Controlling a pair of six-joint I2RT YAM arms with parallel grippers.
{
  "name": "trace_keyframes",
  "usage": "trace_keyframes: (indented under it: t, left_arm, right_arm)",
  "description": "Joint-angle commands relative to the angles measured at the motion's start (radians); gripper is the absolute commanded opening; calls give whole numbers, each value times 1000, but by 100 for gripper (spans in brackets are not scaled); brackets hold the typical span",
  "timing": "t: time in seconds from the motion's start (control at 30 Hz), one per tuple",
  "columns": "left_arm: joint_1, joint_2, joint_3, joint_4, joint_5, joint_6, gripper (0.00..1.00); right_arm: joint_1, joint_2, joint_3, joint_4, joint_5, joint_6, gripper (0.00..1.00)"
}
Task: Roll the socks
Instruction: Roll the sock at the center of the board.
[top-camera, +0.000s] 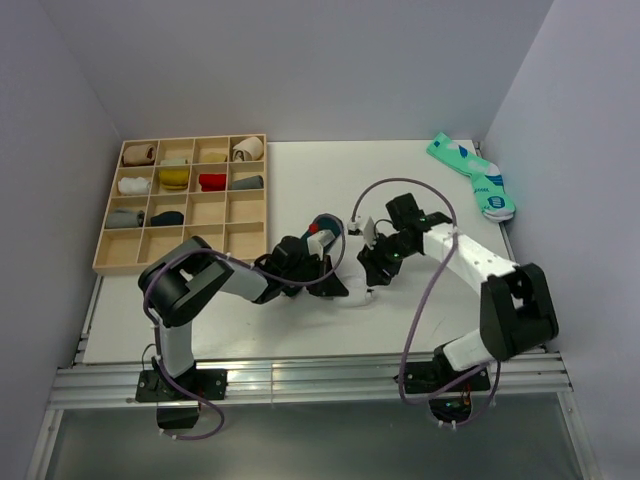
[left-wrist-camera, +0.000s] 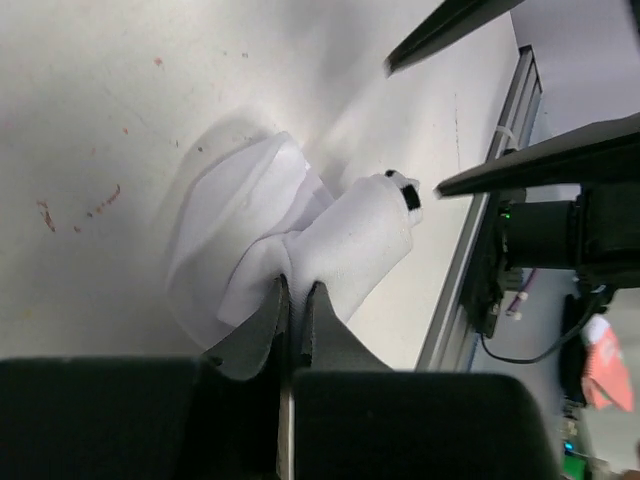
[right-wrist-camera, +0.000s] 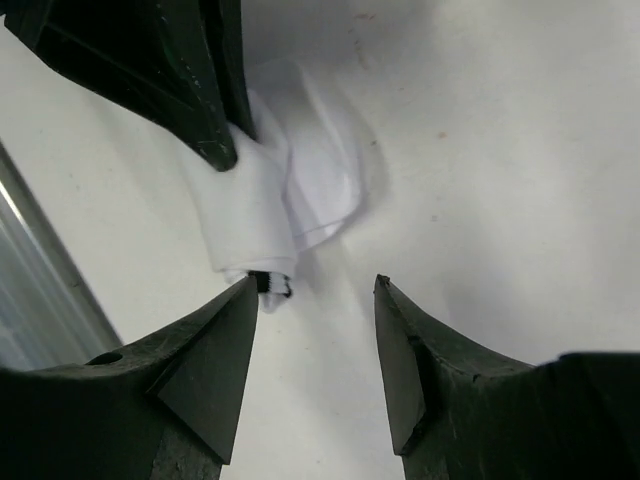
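The white sock (left-wrist-camera: 345, 235) lies bunched and partly rolled on the table, and a black stripe shows at its end (right-wrist-camera: 268, 282). My left gripper (left-wrist-camera: 297, 290) is shut on a fold of its fabric. In the top view the left gripper (top-camera: 338, 285) meets the white sock (top-camera: 358, 294) near the table's front middle. My right gripper (right-wrist-camera: 312, 288) is open just short of the sock's striped end and holds nothing; it shows in the top view as the right gripper (top-camera: 375, 268). The dark green sock (top-camera: 322, 226), with red on it, lies behind the left wrist, partly hidden.
A wooden compartment tray (top-camera: 255, 205) with several rolled socks stands at the back left. A mint-green pair (top-camera: 470, 172) lies at the back right by the wall. The table's metal front rail (left-wrist-camera: 470, 260) runs close to the sock.
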Motion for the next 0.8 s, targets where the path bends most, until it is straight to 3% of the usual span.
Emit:
trace_keyframes:
  t: [0.0, 0.33, 0.57, 0.77]
  left_arm:
    - [1, 53, -23, -189, 51, -48, 0]
    - [14, 82, 74, -348, 164, -108, 0]
    - [17, 102, 154, -494, 183, -82, 0]
    - [23, 123, 184, -522, 207, -91, 0]
  right_arm:
    - [-19, -136, -61, 98, 6, -51, 58]
    - [3, -385, -255, 113, -43, -232, 59]
    - [175, -470, -358, 197, 89, -208, 61]
    - [283, -472, -409, 245, 143, -194, 61]
